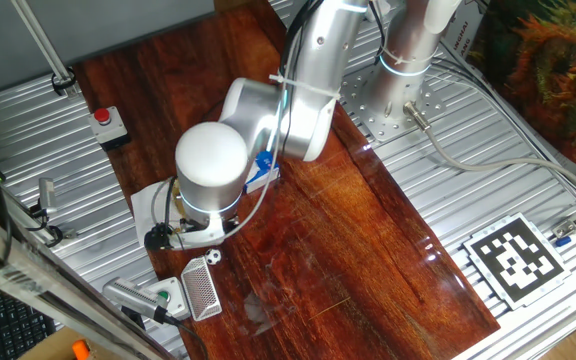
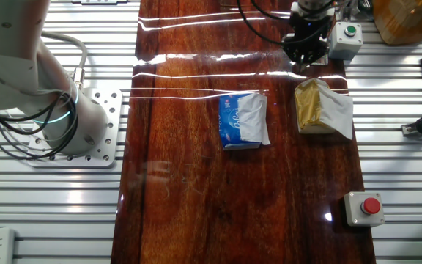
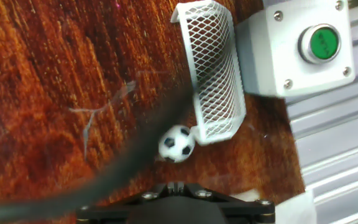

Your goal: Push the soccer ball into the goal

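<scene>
We see the soccer ball (image 3: 177, 143) touching the goal (image 3: 213, 68) at its near corner; the tool is closed and empty.

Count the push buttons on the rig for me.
2. A green button on the white box beside the goal; a red button on the rail at the opposite end. Others may be hidden.

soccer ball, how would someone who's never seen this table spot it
Start at the white box with the green button at the wooden board's edge. Beside it lies the goal, a white mesh frame. The soccer ball sits at the goal's corner: tiny, white with black patches, the only round thing there.
</scene>
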Robot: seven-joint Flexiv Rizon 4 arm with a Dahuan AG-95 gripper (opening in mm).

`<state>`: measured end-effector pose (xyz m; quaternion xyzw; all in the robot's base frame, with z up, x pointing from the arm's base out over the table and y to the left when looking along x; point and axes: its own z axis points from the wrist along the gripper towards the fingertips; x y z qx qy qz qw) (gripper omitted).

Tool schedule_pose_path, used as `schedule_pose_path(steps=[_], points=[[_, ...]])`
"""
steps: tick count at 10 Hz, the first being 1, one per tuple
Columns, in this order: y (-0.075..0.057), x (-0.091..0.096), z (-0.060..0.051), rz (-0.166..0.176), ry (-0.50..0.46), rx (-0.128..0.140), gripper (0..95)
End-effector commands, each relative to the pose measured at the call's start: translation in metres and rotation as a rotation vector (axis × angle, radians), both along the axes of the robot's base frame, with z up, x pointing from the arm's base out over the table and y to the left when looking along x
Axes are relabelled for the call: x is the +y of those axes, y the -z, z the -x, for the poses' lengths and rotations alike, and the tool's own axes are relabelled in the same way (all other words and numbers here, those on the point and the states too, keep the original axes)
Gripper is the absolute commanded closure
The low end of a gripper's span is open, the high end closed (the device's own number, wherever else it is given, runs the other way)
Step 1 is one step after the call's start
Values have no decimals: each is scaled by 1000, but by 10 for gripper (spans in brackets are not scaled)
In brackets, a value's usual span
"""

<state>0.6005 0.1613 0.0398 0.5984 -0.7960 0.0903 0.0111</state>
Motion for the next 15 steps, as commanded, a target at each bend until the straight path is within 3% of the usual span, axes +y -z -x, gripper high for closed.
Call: schedule_pose_path(steps=[1, 5, 7, 12, 15], points=[[5, 1, -2, -5, -4, -5, 950], [20, 9, -13, -7, 1, -12, 950], [14, 17, -21, -6, -1, -9, 950], [14, 26, -19, 6, 0, -4, 950], [17, 17, -7, 12, -14, -2, 950]])
